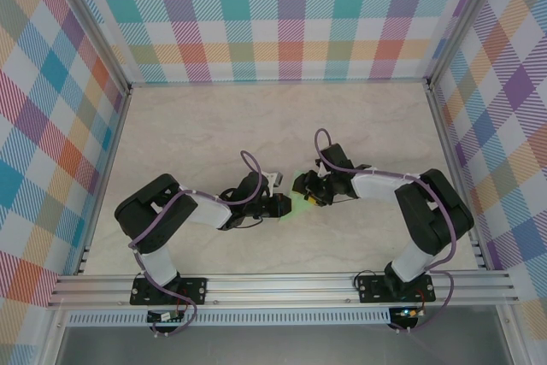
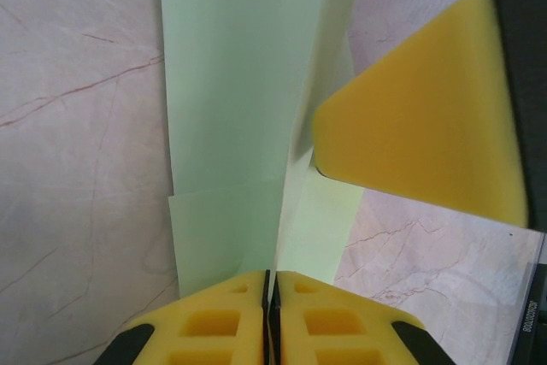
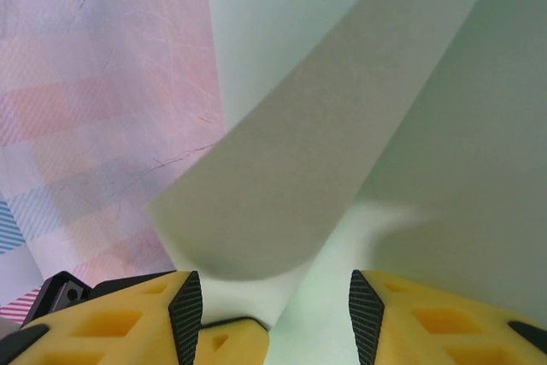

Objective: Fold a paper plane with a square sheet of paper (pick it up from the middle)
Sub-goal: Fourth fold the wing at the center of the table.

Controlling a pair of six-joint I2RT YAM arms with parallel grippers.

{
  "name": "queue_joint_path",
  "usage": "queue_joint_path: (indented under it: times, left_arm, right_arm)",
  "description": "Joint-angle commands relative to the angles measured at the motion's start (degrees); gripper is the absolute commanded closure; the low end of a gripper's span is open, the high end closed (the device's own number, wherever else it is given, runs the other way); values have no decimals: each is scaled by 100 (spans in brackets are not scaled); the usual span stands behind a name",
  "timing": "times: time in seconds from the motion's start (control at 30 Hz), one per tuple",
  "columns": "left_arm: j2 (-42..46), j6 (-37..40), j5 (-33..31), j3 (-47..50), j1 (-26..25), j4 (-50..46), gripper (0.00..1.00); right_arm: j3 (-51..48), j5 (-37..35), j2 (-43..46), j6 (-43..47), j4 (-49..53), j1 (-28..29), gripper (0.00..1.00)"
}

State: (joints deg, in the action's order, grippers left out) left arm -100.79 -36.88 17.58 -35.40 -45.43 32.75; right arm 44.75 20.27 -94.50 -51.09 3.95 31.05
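Observation:
The square sheet of paper (image 1: 299,204), pale green, is folded into a narrow layered strip (image 2: 231,83) that lies on the table between the two arms. My left gripper (image 2: 270,275) is shut on an upright fold of it at the near end; from above this gripper (image 1: 280,205) sits just left of the paper. My right gripper (image 3: 275,292) is open, its jaws astride the paper (image 3: 444,126), and a loose flap (image 3: 299,177) rises in front of them. One of its yellow fingers (image 2: 427,117) hangs over the strip's right edge.
The marble-look tabletop (image 1: 256,126) stretches behind the arms. Checked walls (image 1: 291,14) with aluminium posts close the back and both sides. An aluminium rail (image 1: 282,288) with both arm bases runs along the near edge.

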Motion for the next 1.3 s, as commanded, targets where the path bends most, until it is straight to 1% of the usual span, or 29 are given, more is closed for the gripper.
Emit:
queue_joint_path:
  times: [0.0, 0.17, 0.37, 0.47, 0.53, 0.6, 0.7, 0.8, 0.97, 1.07, 1.17, 1.27]
  left_arm:
    - [-89, -74, 122, -133, 91, -175, 87]
    - [-23, -143, 140, -177, 114, -341, 82]
    - [363, -309, 100, -169, 228, -970, 67]
    - [739, -320, -152, -96, 279, -1402, 60]
    - [1008, -328, -381, -44, 313, -1693, 57]
    - [1270, -363, -551, 40, 340, -1807, 55]
    - [1503, -390, -610, 77, 349, -1825, 52]
    - [1550, -473, -543, 93, 348, -1668, 53]
    - [1215, -581, -61, -28, 350, -1275, 66]
    - [1104, -626, -18, -37, 351, -1140, 68]
    - [1127, -537, -82, -40, 353, -1148, 69]
    - [1108, -483, -15, -97, 354, -1142, 71]
  right_arm:
    - [168, 37, -167, 151, 58, -30, 49]
    - [266, -192, -316, 185, 429, -20, 51]
    - [384, -418, -479, 239, 815, -19, 52]
    - [467, -471, -593, 297, 989, -20, 52]
    - [533, -526, -678, 340, 1122, -11, 52]
    - [601, -568, -761, 401, 1257, -11, 52]
    - [706, -642, -879, 489, 1472, -2, 52]
    - [803, -775, -971, 545, 1698, 20, 52]
    - [898, -850, -1122, 607, 1911, 40, 53]
    - [1043, -778, -1267, 706, 2103, 42, 49]
    - [1217, -762, -1454, 800, 2345, 51, 49]
    - [1297, -809, -1573, 835, 2506, 50, 49]
